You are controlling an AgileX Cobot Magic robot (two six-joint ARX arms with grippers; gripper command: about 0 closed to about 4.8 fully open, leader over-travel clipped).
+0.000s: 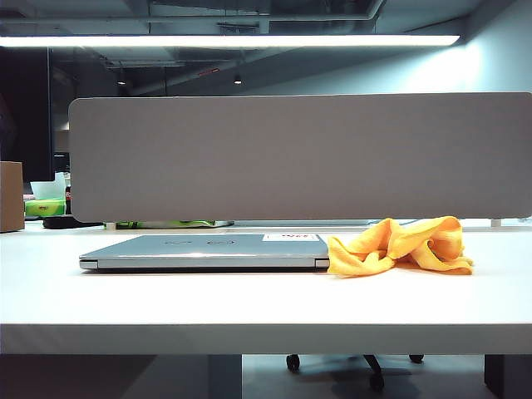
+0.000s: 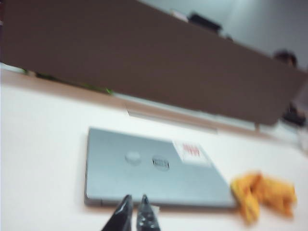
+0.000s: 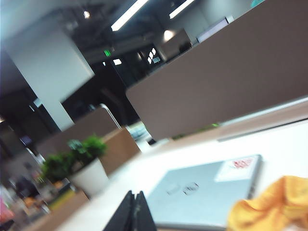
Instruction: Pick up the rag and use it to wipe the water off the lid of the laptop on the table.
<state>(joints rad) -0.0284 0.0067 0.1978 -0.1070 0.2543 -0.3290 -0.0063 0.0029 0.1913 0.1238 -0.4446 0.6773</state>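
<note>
Fingers of the left gripper (image 2: 134,211) stand pressed together, tips nearly touching, above the near edge of the laptop (image 1: 204,250) with nothing between them; fingers of the right gripper (image 3: 135,211) are likewise shut and empty, hanging near the laptop's front corner. Neither arm appears in the exterior view. The rag (image 1: 401,246), a crumpled yellow-orange cloth, lies on the white counter (image 1: 249,299) touching the laptop's right end, beside the corner bearing the white sticker (image 1: 290,238). The lid (image 2: 154,168) is closed and flat; water on it cannot be made out at this sharpness. Judged from this arrangement, the task has not begun.

Risks, as estimated:
1. Either gripper must spread its fingers before descending, or it will press on the cloth and push it aside rather than seize it.
2. The rag's contact with the laptop means a low approach may strike the lid's edge or nudge the laptop across the smooth counter.
3. A pinch on 1 loose fold may lift a trailing, bunched cloth that wipes poorly.
4. Heavy downward force could scratch the lid.
</note>
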